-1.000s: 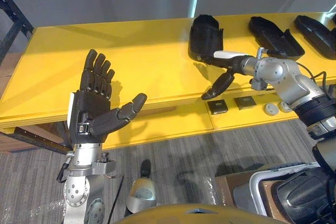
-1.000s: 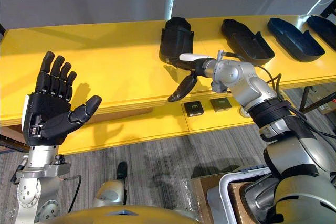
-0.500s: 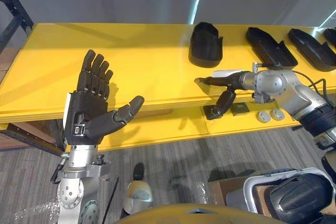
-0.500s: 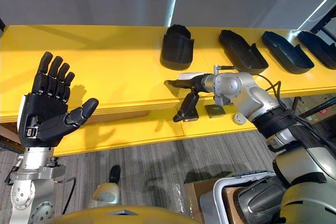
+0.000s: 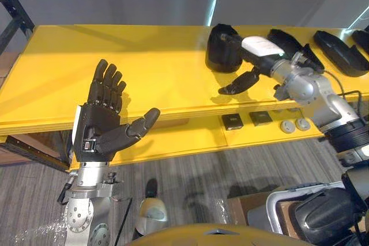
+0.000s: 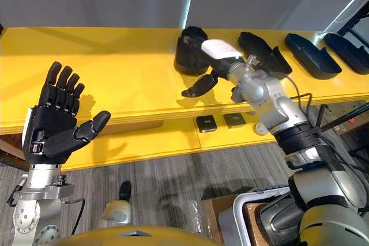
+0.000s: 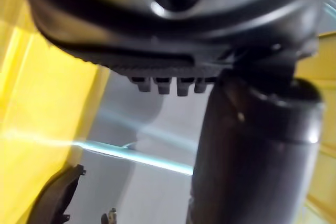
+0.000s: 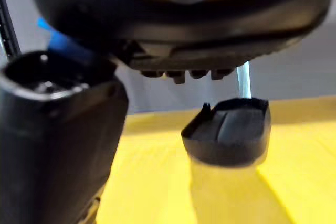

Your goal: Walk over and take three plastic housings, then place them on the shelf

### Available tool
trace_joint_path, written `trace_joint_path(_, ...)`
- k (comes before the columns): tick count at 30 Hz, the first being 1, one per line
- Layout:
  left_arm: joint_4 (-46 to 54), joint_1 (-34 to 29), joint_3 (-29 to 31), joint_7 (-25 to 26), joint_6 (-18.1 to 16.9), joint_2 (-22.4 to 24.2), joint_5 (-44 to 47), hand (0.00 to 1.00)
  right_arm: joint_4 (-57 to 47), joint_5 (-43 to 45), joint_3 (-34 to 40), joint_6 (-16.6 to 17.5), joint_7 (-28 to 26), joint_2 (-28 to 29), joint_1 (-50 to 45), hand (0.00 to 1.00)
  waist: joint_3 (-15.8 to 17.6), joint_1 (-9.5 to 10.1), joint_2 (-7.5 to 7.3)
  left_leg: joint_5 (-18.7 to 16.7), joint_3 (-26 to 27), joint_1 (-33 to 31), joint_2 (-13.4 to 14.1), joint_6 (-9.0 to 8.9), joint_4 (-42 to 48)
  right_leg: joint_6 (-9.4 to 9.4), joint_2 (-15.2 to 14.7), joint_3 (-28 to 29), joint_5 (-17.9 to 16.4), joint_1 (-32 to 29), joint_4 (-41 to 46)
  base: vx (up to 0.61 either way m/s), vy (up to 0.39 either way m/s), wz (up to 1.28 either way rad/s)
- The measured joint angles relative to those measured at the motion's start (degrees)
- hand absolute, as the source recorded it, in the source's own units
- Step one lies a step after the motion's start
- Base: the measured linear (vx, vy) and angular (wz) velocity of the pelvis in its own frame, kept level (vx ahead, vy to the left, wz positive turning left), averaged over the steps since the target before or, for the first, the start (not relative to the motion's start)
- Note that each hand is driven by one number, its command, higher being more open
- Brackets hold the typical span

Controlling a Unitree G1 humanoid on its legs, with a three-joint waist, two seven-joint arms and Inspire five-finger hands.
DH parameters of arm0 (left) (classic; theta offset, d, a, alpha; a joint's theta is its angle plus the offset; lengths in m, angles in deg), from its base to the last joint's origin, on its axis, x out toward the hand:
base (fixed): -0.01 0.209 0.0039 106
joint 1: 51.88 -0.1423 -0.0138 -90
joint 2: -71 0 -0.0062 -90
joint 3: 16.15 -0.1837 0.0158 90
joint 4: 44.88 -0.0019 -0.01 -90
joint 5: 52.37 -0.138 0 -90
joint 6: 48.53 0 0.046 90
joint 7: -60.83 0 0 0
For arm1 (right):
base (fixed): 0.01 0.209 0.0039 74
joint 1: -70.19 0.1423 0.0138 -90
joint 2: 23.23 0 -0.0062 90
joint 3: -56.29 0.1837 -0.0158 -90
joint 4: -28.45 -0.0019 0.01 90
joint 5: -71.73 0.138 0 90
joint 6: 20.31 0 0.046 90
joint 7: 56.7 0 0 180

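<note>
Several black plastic housings lie in a row along the back right of the yellow shelf top [image 5: 127, 67]. The nearest housing [image 5: 221, 47] is the leftmost; three more housings [image 6: 262, 50] [image 6: 308, 56] lie to its right. My right hand [image 5: 260, 50] hovers over the shelf just right of the nearest housing, open, with its fingers reaching that housing's side and its thumb hanging down. In the right wrist view that housing [image 8: 228, 135] stands free just past the straight fingers [image 8: 178, 74]. My left hand [image 5: 106, 125] is held up, open and holding nothing, before the shelf's front left.
A lower yellow ledge [image 5: 190, 136] carries two small black square parts [image 5: 232, 121] [image 5: 258, 117] and white discs [image 5: 285, 125]. A dark rack post [image 5: 11, 4] stands at the far left. A grey bin [image 5: 282, 211] with a cardboard box sits on the floor at lower right.
My right hand has risen from the shelf's front edge and moved back to the nearest housing. The left hand has kept its pose.
</note>
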Motion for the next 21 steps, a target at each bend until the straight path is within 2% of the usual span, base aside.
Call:
trace_joint_path(3, 0.0, 0.3, 0.2, 0.2, 0.0, -0.2, 0.1, 1.00, 2.7, 0.1, -1.7, -1.8, 0.0, 0.0, 0.9, 1.00, 1.3, 0.42, 0.34, 0.2, -0.4, -0.7, -0.1, 0.05, 0.0, 0.00, 0.0, -0.4, 0.0, -0.5, 0.1, -0.03, -0.010, 0.08)
trace_joint_path(7, 0.0, 1.1, 0.3, 0.3, -0.2, -0.5, 0.8, 1.00, 9.9, 0.2, -5.4, -5.4, -1.1, 0.0, 9.0, 1.00, 4.2, 0.84, 0.92, 0.8, -0.6, -2.3, 0.1, 0.04, 0.2, -0.03, 0.0, -0.3, 0.0, -2.2, 0.7, -0.07, -0.009, 0.02)
trace_joint_path(8, 0.0, 3.2, 0.2, 1.4, -1.1, -0.6, 0.8, 1.00, 16.6, 0.3, -8.4, -5.2, -0.7, -0.1, 19.0, 1.00, 7.4, 1.03, 2.02, 1.0, -0.6, -3.7, 0.1, 0.03, 0.2, -0.14, -0.1, -0.2, 0.0, -3.9, 1.1, -0.13, -0.012, -0.01)
trace_joint_path(9, 0.0, 3.3, 0.2, 1.5, -1.4, -0.7, 0.8, 1.00, 17.4, 0.3, -8.5, -4.6, 0.8, -0.1, 20.2, 1.00, 7.6, 1.05, 2.28, 1.1, -0.6, -4.2, 0.1, 0.05, 0.2, -0.11, -0.2, -0.1, 0.0, -4.5, 1.2, -0.11, -0.027, 0.00)
trace_joint_path(13, 0.0, 4.3, 0.2, 2.2, -2.5, -0.6, 1.0, 1.00, 18.1, 0.2, -9.1, -3.4, 3.1, -0.1, 22.2, 1.00, 8.5, 1.28, 3.01, 1.1, -0.6, -4.2, -0.1, 0.01, 0.3, 0.12, -0.4, -0.2, 0.1, -4.5, 1.3, -0.01, -0.031, 0.01)
trace_joint_path(16, 0.0, 4.8, -0.5, 2.5, -2.8, -0.7, 3.0, 1.00, 19.8, 0.2, -9.5, -2.7, 3.5, -0.3, 24.7, 1.00, 9.9, 0.95, 4.33, 1.3, -0.6, -4.2, -0.1, -0.12, 0.3, -0.19, -0.7, 0.1, -0.2, -5.1, 2.3, -0.05, -0.021, -0.05)
trace_joint_path(21, -0.4, 4.8, -1.1, 2.7, -3.6, -1.0, 4.8, 1.00, 20.4, 0.4, -10.1, -3.2, 0.2, -0.8, 25.7, 1.00, 11.0, -0.01, 5.43, 1.3, -0.6, -4.5, -0.1, -0.12, 0.2, -0.58, -1.0, 0.8, -0.6, -6.1, 3.0, -0.08, -0.011, -0.05)
